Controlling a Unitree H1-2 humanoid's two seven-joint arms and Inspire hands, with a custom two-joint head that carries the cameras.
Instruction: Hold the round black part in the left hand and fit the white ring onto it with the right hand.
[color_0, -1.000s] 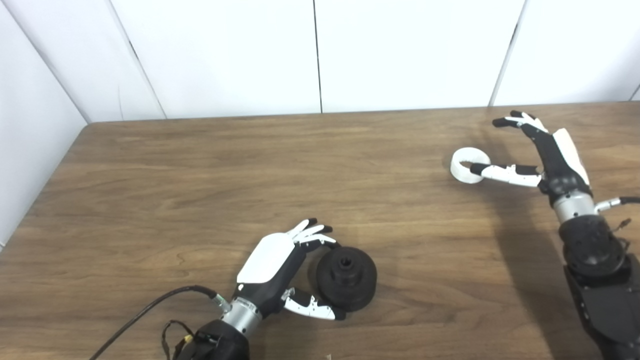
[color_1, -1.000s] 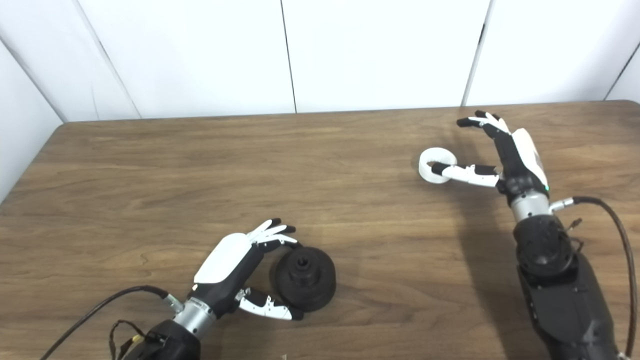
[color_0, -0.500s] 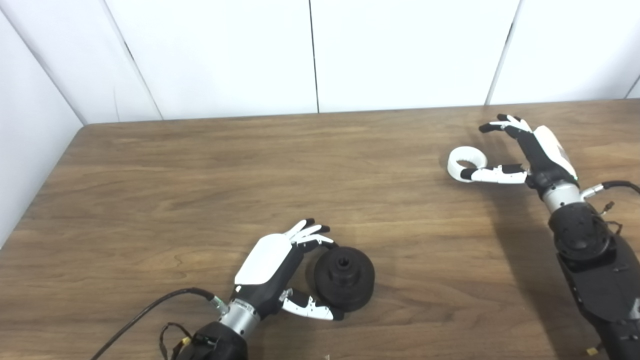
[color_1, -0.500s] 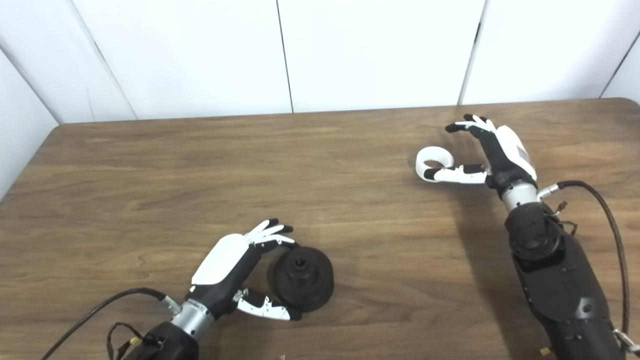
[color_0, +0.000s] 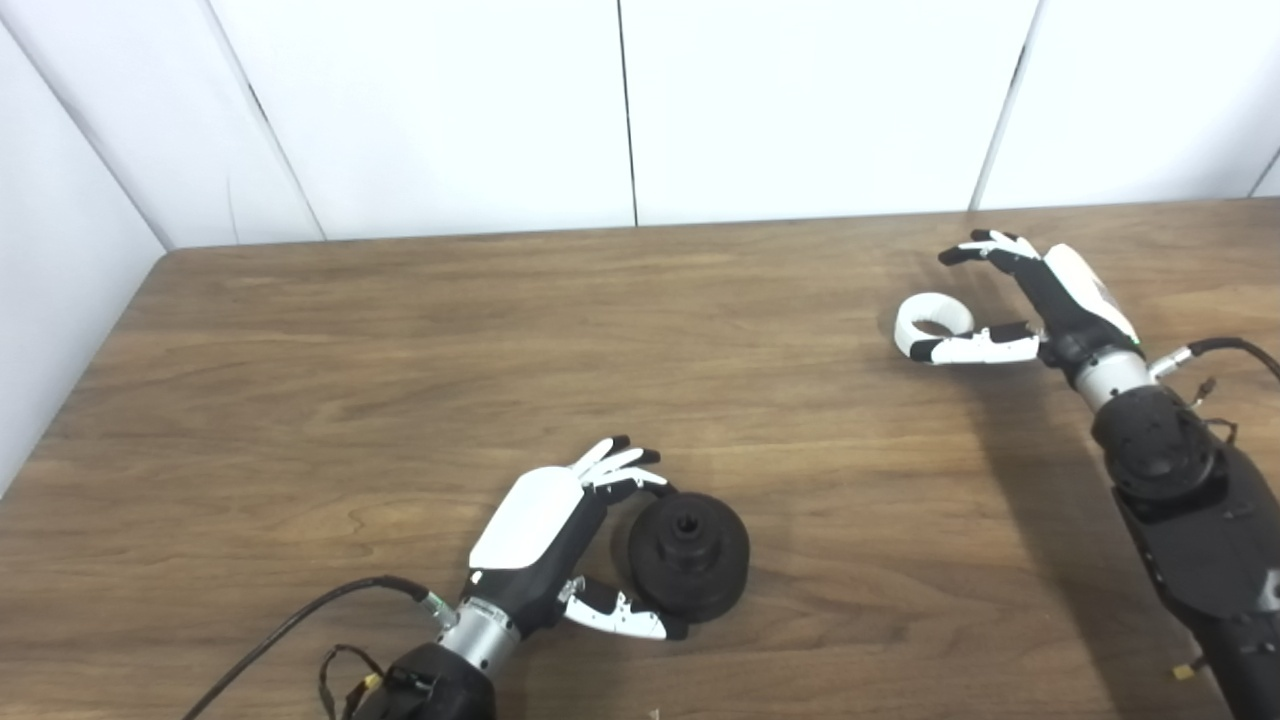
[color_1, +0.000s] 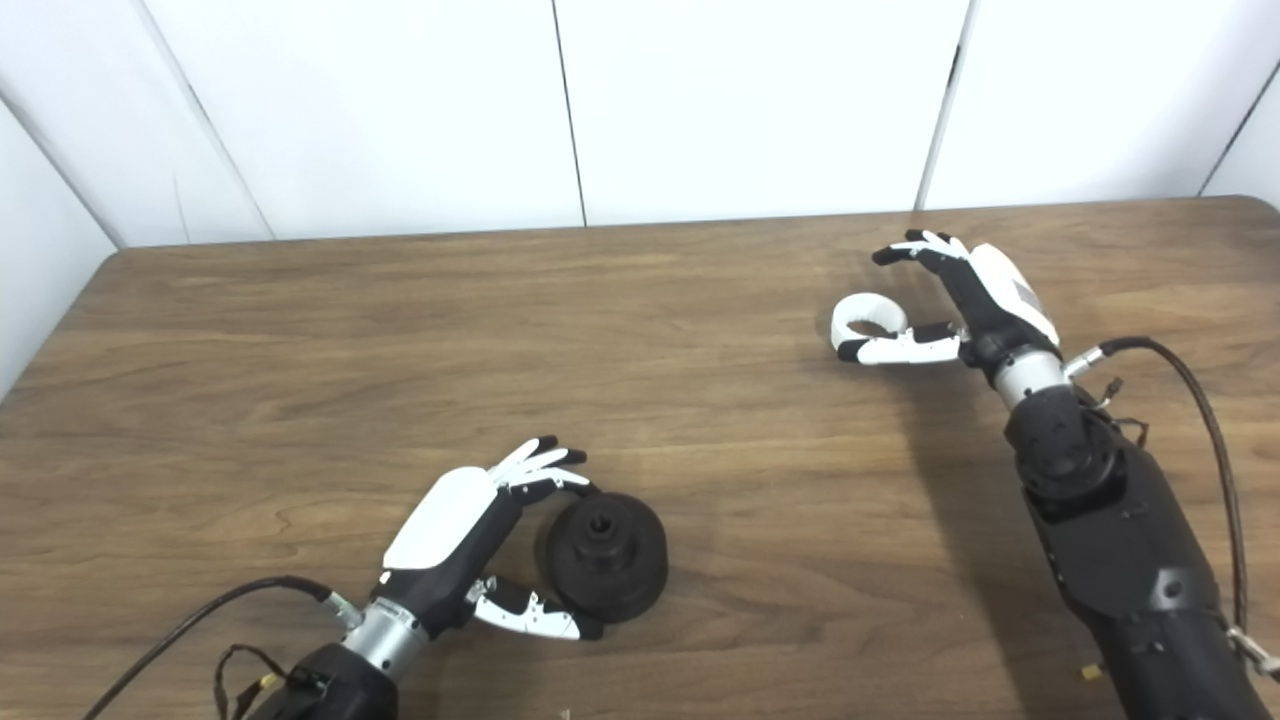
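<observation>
Since a second ago the right hand (color_0: 1040, 295) has slid closer along the desk (color_0: 400, 350) toward the white ring (color_0: 930, 318), and its wrist has dropped lower. Its thumb now lies along the near side of the ring, tip just short of the ring's left edge, while the fingers (color_0: 975, 250) arch over the far side, apart from it. The hand is spread, not yet pinching; the ring sits flat on the desk, well to the right of and beyond the round black part (color_0: 688, 555). I judge this as the last of the reach, with the closing of the fingers on the ring yet to come.

Nothing has changed at the left hand (color_0: 545, 530). It cups the round black part from the left, fingers curled over the far rim and thumb under the near rim, and the part rests on the desk, hub hole up. Whether that grip is firm or only resting cannot be told.

From the right eye view the gap between the right thumb and the ring (color_1: 865, 318) reads a little clearer, the thumb seeming to touch the ring's near wall; the left eye view hides that contact more. Both show the cable trailing from the left wrist.
</observation>
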